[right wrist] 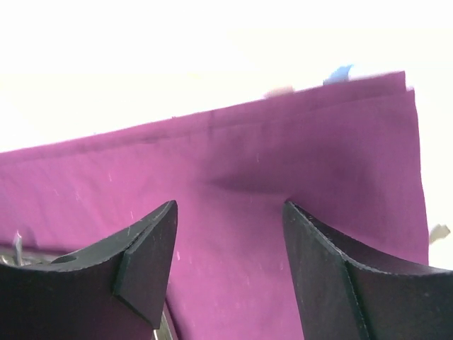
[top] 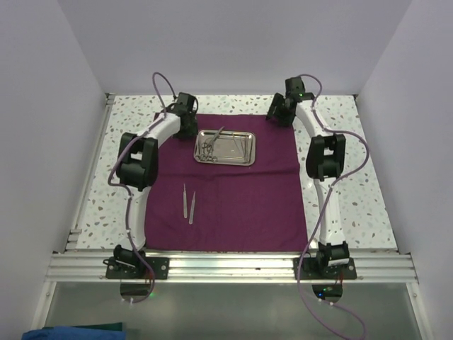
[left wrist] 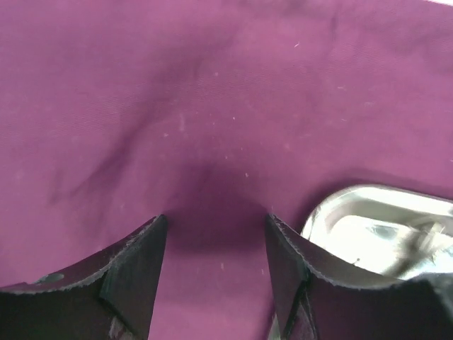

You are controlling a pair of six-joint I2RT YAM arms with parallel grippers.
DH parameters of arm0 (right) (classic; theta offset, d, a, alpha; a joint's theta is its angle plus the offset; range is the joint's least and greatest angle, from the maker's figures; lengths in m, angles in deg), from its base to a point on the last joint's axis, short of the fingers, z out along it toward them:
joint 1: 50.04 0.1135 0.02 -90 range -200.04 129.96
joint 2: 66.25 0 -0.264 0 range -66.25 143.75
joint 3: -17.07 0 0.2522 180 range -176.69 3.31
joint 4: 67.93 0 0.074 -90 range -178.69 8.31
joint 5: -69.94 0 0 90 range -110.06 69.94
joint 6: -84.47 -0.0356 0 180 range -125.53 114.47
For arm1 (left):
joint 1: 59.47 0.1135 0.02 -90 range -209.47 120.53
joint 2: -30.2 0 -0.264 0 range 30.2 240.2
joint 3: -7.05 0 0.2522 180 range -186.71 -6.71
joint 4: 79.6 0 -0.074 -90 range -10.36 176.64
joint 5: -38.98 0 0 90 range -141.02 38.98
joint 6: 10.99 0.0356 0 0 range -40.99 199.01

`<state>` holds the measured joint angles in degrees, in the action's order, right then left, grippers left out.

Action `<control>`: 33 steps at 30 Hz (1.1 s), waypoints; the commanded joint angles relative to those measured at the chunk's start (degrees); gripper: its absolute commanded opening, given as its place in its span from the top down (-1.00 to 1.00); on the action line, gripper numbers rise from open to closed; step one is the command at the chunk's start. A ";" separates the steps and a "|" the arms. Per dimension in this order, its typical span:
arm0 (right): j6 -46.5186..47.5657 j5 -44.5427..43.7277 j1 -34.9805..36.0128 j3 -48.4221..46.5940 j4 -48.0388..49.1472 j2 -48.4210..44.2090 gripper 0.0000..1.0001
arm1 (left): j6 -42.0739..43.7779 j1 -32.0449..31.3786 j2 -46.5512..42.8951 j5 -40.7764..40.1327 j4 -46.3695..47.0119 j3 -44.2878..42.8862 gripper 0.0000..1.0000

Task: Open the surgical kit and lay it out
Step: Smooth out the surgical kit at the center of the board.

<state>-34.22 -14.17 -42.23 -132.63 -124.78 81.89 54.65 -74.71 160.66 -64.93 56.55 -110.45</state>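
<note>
My left tool (left wrist: 216, 221) and right tool (right wrist: 230, 207) hang open, empty; limp maroon cloth wrap (top: 241, 205), so I'd pinch an edge.

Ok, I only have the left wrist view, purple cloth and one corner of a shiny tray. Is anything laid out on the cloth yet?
Observer: Yes, two tweezers lie side by side on the cloth, on the near side of the tray and apart from it.
Operator: And what's in the tray?
Observer: Several thin silver instruments, with ring handles bunched at its left end.
Operator: Where's the right end effector?
Observer: The right end effector hovers open near the cloth's far right corner, holding nothing.
</note>
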 commanded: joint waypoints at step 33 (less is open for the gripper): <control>-5.07 13.27 -2.89 31.49 22.53 -38.95 -0.44 | -3.15 -3.90 1.11 2.57 -4.98 -24.40 -0.46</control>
<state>-40.42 -2.48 -44.88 -108.24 -102.44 54.43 53.90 -74.73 161.51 -61.89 52.47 -132.90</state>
